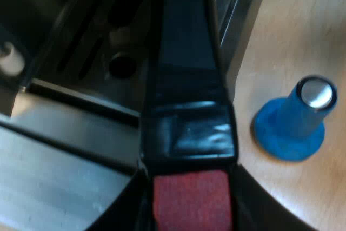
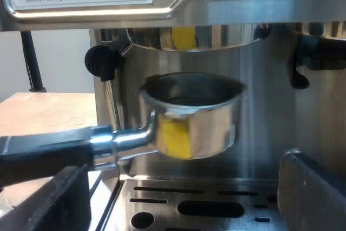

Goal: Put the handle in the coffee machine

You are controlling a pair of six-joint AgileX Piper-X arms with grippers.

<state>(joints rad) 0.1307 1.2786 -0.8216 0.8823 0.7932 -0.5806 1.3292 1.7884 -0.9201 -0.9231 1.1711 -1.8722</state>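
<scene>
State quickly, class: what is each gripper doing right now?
Left gripper: closed on the handle.
Right gripper: open, holding nothing.

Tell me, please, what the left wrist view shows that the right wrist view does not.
Left wrist view: a blue tamper upright on the wooden table, and the handle's red end in my shut left gripper. Right wrist view: the holder's metal cup hanging under the machine's brew head, not yet locked in, and my open right gripper. Shared: the dark handle and the slotted drip tray.
</scene>
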